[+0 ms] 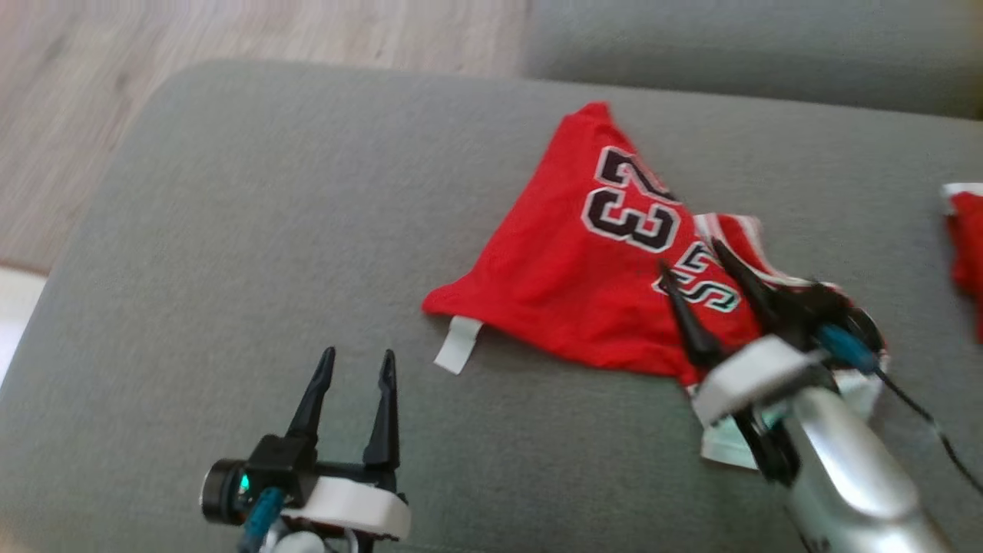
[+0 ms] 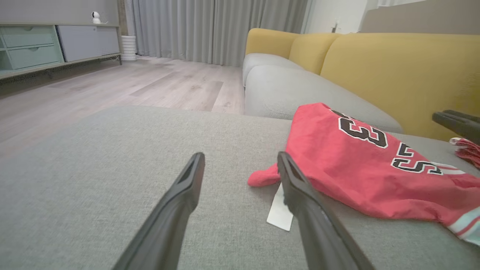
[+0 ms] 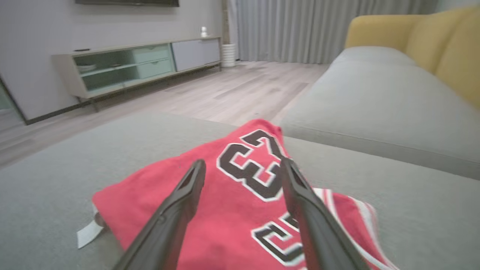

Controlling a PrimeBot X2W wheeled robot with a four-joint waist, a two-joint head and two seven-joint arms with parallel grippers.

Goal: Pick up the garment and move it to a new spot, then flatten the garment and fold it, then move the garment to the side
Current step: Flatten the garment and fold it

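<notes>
- The right claw (image 1: 689, 256) is spread wide and holds nothing. Its fingers lie low over the lettering at the near-right end of the red number 23 jersey (image 1: 553, 284), probably placed to press or take that bunched end. Whether the tips touch the cloth I cannot tell.
- The left claw (image 1: 359, 353) is likewise released and empty. It hovers over bare cushion just near-left of the jersey's corner, where a white tag (image 1: 458, 344) sticks out, a fair spot from which to take that corner.
- The jersey lies crumpled in a rough triangle at the middle of the grey sofa cushion (image 1: 230, 230). It is not yet flat, so flattening and folding seem to lie ahead.
- Another red cloth (image 1: 966, 246) lies at the right edge, well apart.
</notes>
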